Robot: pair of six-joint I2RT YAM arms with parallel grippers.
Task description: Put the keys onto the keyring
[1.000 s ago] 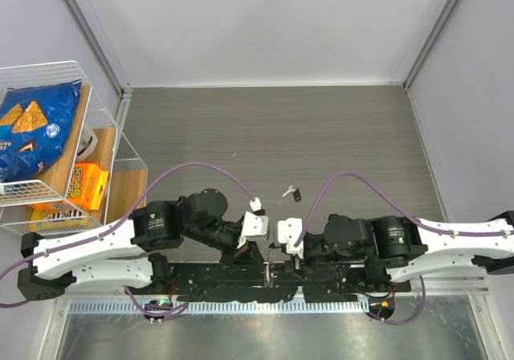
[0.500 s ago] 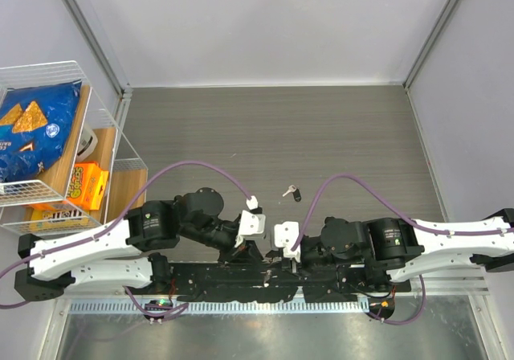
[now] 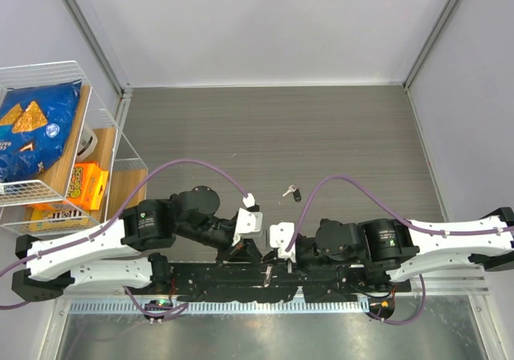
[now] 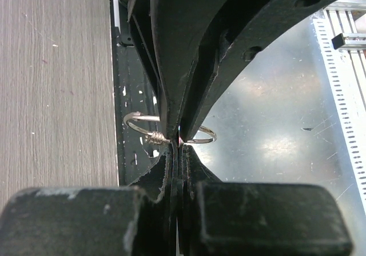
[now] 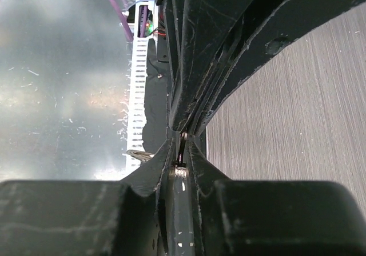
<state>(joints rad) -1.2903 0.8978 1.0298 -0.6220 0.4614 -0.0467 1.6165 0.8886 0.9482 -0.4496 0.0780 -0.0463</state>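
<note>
A: Where's the keyring [image 4: 152,137]?

B: Pinched in the left gripper [image 4: 178,144], lower centre of the left wrist view. Jaws are tight on the wire, and the ring lies crosswise with an arc poking out each side.

A: And the right gripper [image 5: 182,147]?

B: Tip to tip with the left. Jaws narrow, with a sliver of metal in the gap. Ring or key, can't tell.

A: Loose keys [image 3: 291,191]?

B: On the table [image 3: 337,135], centre of the top view, just above both wrists. They slant upper left to lower right, and the right arm is slightly nearer.

A: Any view differences?

B: The top view shows those keys and the fingertips. The wrist views show the ring but not the loose keys.
</note>
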